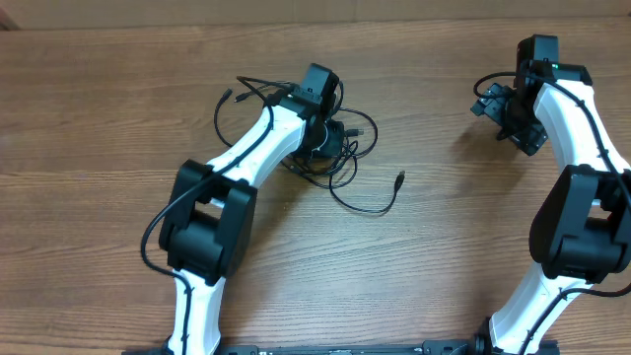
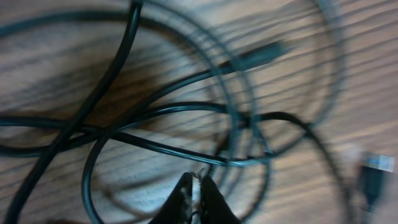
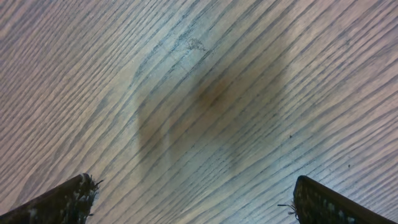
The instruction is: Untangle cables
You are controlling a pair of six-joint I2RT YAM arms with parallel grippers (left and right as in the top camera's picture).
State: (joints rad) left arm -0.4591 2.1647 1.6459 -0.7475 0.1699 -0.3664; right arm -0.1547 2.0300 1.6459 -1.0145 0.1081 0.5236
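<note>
Cables (image 1: 343, 166) sit knotted on the surface (image 1: 444, 276), left of centre, 1 plug trailing near-right. Our L pincer (image 2: 196, 186) is shut at the knot, prob. to pinch 1 strand; can't tell if it caught. R pincer (image 3: 193, 199) gapes wide far right, clear of the tangle.

Overhead looks slantwise down at the table (image 1: 99, 79); wrist views face it closely, left sharing the cables (image 2: 115, 68).

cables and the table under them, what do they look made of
Cables: probably rubber or plastic sheathing; smooth black with slight sheen, bending in loose loops. Table: wood or wood-look laminate, which one unclear; brown, matte, fine parallel grain lines.
</note>
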